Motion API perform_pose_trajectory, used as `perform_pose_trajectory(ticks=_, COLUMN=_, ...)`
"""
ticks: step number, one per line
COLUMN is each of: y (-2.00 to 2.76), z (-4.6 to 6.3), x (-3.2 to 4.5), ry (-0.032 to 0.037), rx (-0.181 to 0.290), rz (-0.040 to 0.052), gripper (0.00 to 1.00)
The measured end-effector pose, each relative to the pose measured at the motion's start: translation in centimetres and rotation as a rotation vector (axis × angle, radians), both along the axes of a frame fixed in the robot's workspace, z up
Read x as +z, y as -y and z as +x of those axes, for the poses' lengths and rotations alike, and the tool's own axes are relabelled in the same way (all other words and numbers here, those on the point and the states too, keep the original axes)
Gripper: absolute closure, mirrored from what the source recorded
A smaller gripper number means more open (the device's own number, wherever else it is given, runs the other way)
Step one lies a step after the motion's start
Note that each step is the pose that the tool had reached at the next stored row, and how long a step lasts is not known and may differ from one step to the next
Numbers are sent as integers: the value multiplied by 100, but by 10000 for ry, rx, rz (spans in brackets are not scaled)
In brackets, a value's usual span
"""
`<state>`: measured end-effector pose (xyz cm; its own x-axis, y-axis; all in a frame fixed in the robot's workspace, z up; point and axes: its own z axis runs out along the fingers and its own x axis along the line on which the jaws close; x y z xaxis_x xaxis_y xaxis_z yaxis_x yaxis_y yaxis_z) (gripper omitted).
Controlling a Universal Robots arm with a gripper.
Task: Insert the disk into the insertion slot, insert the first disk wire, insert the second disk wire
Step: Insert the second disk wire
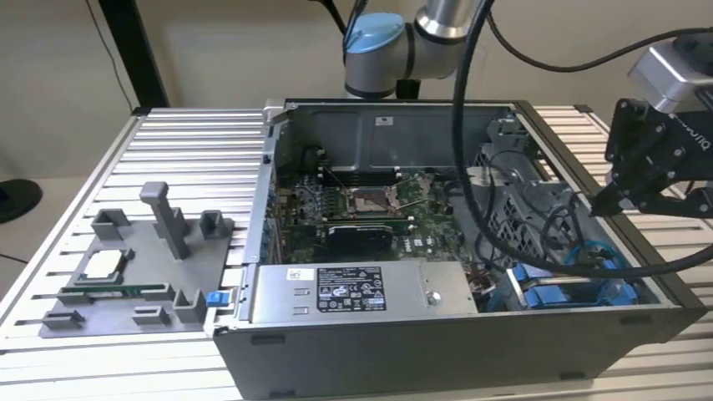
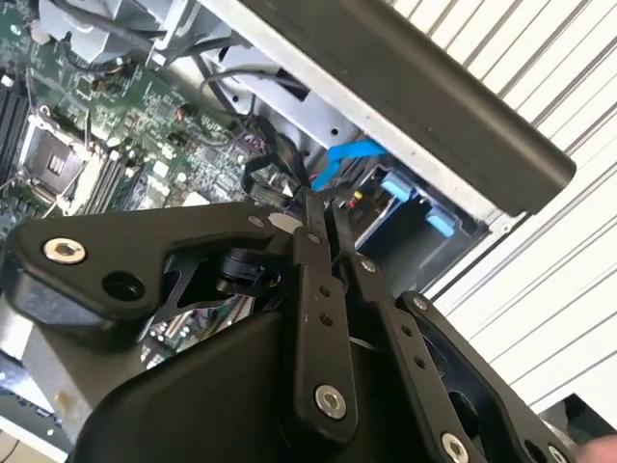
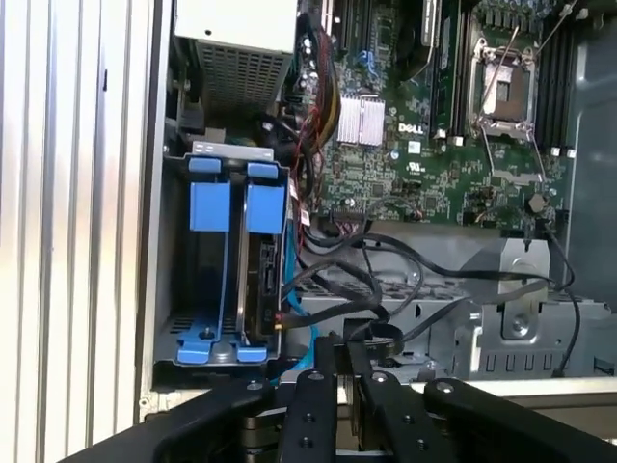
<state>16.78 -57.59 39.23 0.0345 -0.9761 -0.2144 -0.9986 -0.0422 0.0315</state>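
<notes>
The disk (image 3: 260,275) stands on edge in the insertion slot (image 3: 183,289), its blue carrier tab beside a second blue tab (image 3: 209,204). In the exterior view the blue carriers (image 1: 563,294) sit low in the case corner on that view's right. My gripper (image 3: 339,349) hangs above the case just beside this bay, fingers pressed together. In the second wrist view the gripper (image 2: 316,204) points at a tangle of black wires (image 2: 265,164) and a blue flat cable (image 2: 349,152). I cannot make out anything pinched between the fingers. A black wire loop (image 3: 378,333) lies by the tips.
The grey computer case (image 1: 446,351) holds a green motherboard (image 1: 368,209) and a labelled power-supply box (image 1: 356,292). A grey fixture (image 1: 134,276) with small parts stands on the slatted table on the exterior view's left. A black arm cable droops across the exterior view in front of the case.
</notes>
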Motion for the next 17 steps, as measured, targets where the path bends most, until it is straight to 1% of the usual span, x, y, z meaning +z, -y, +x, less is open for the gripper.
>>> perform_pose_trajectory(ticks=4, y=0, z=-158, x=8, ry=32, rx=0, rz=-1, gripper=100)
perform_pose_trajectory(ticks=7, y=2, z=-278, x=6, ry=85, rx=1, rz=-1, gripper=100)
perform_pose_trajectory(ticks=8, y=6, z=-302, x=0, ry=101, rx=1, rz=0, gripper=100)
perform_pose_trajectory(ticks=10, y=22, z=-324, x=-18, ry=122, rx=0, rz=-3, gripper=100)
perform_pose_trajectory(ticks=17, y=95, z=-333, x=-113, ry=125, rx=14, rz=-1, gripper=100)
